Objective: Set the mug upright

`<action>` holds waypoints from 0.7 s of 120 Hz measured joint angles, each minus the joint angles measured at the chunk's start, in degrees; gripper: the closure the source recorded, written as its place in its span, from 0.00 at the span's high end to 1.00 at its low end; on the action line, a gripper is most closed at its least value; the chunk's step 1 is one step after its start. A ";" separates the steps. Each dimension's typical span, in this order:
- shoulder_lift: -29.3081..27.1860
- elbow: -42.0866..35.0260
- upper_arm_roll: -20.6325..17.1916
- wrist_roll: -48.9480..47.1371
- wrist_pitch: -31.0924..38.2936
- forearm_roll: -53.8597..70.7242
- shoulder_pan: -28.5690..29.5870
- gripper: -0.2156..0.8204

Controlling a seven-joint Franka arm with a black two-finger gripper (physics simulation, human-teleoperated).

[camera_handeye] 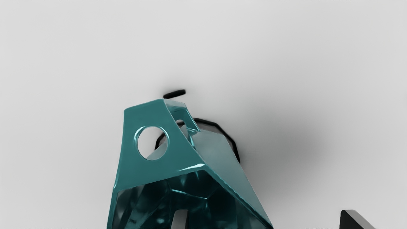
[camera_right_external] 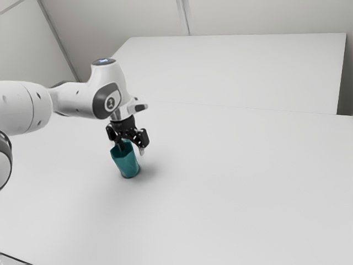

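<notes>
The teal mug (camera_right_external: 126, 160) has its mouth facing up and its base at the table's surface; a slight lean cannot be ruled out. Over its rim is my gripper (camera_right_external: 132, 148), fingers apart. In the wrist view, the handle side of the mug (camera_handeye: 146, 171) has a round hole, and the gripper (camera_handeye: 266, 219) straddles the wall: one fingertip (camera_handeye: 180, 220) is within the mouth, the other stands outside, away from the wall. Part of the mouth is cut off by the picture's edge.
The white table (camera_right_external: 231, 182) extends around the mug. Behind it is another pale flat surface (camera_right_external: 237, 72), with light walls beyond. A dark-edged corner of something shows at the exterior view's lower left.
</notes>
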 joint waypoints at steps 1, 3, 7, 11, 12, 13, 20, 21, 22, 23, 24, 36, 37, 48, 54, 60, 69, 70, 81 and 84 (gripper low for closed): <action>-0.15 0.01 0.00 0.02 -0.04 0.02 0.00 0.71; -0.55 0.05 0.02 0.07 -0.12 0.06 -0.02 0.72; -1.22 0.13 0.14 0.16 -0.29 0.20 -0.09 0.73; -1.92 0.30 0.24 0.24 -0.54 0.43 -0.08 0.74; -2.06 0.37 0.26 0.26 -0.63 0.49 -0.07 0.74; -2.18 0.46 0.27 0.27 -0.73 0.55 -0.06 0.74; -2.89 1.82 0.33 0.39 -1.59 1.18 -0.02 0.75; -3.00 2.06 0.33 0.41 -1.73 1.29 -0.02 0.76; -3.12 2.38 0.34 0.42 -1.89 1.44 -0.03 0.76; -3.23 2.65 0.34 0.44 -2.05 1.57 -0.03 0.76; -3.33 2.93 0.34 0.46 -2.20 1.71 -0.04 0.76; -3.99 6.92 0.39 0.60 -4.52 3.85 -0.23 0.77; -4.02 7.25 0.40 0.62 -4.73 4.01 -0.25 0.77; -4.28 10.87 0.42 0.75 -7.15 5.60 -0.25 0.78; -4.32 13.33 0.43 0.82 -9.06 6.22 0.08 0.78; -4.31 15.87 0.42 0.87 -11.13 6.63 0.65 0.78; -4.70 18.30 -1.81 0.92 -13.61 7.04 3.69 0.79; -4.84 18.43 -2.24 0.92 -13.84 7.07 4.17 0.79; -5.94 19.89 -4.63 0.93 -16.15 7.26 7.16 0.79; -6.16 20.31 -4.80 0.93 -16.73 7.33 7.43 0.79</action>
